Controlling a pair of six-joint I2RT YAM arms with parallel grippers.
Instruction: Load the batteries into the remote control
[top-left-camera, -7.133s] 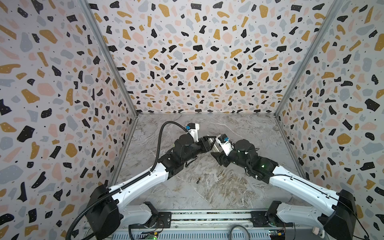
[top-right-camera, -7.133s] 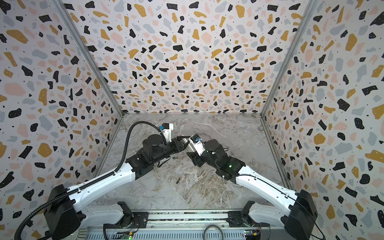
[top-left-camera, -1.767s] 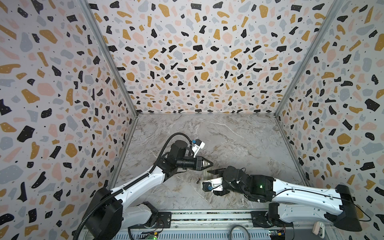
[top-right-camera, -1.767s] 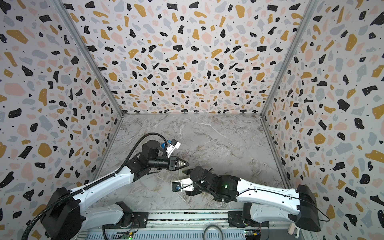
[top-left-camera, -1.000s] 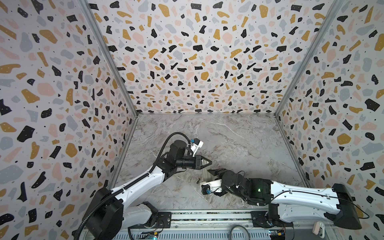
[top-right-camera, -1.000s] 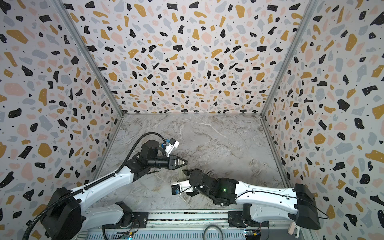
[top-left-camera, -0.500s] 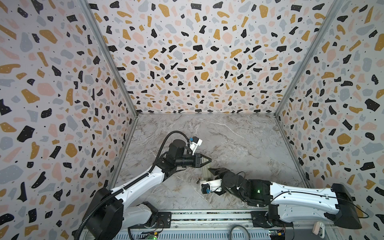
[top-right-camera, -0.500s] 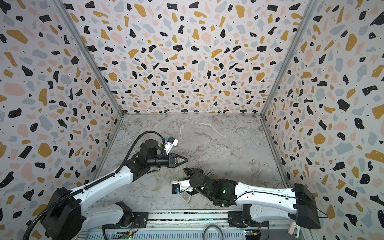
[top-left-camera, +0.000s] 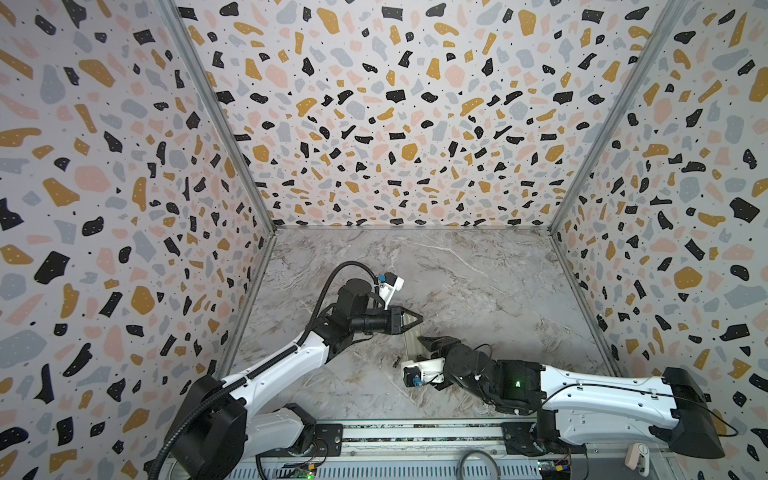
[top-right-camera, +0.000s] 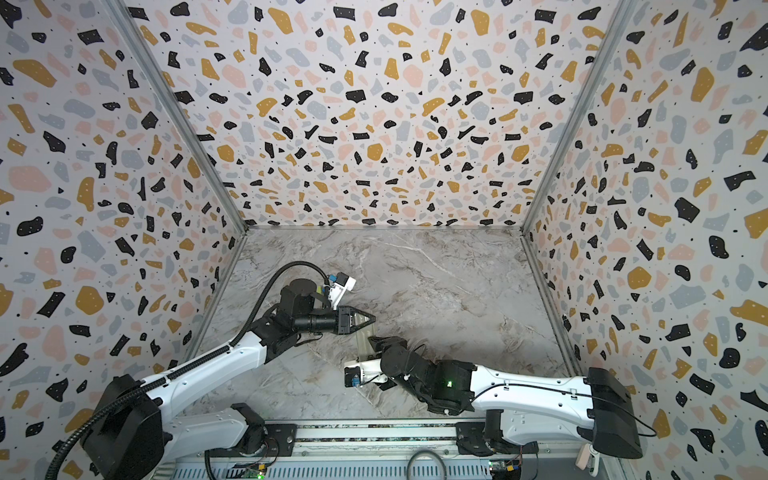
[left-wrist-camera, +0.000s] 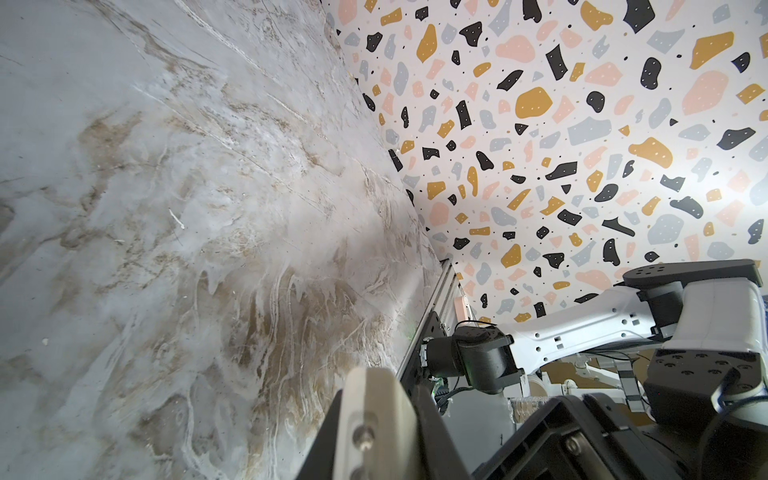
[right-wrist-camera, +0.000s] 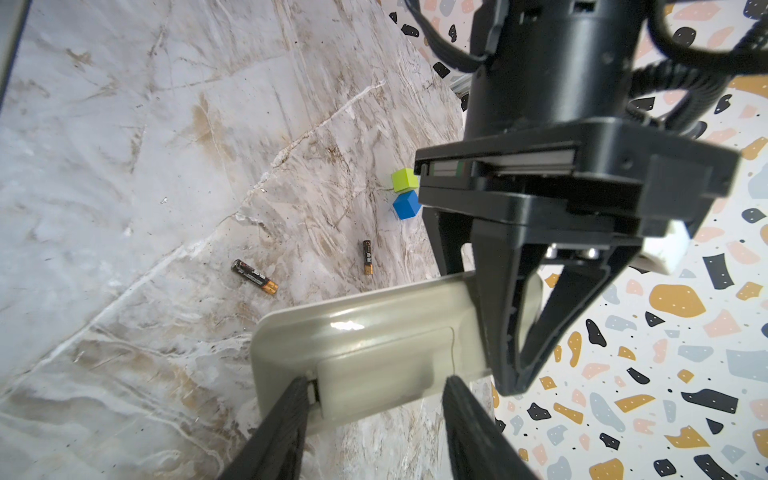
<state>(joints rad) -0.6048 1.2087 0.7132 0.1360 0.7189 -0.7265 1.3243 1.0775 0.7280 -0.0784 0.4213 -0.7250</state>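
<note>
In a top view, the left claw pinches the remote control by one end. Right wrist view: the right claw straddles the battery cover, grip unclear; the batteries lie loose on the bench. Cover-removal step, I judge; next needs a firm, straight slide.

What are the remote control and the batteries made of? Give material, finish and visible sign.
The remote control looks like moulded plastic, off-white and glossy: a bright highlight sits on its rounded back. The batteries look like metal cells in a dark printed wrap, gold-coloured at one end; the wrap's material is unclear.
</note>
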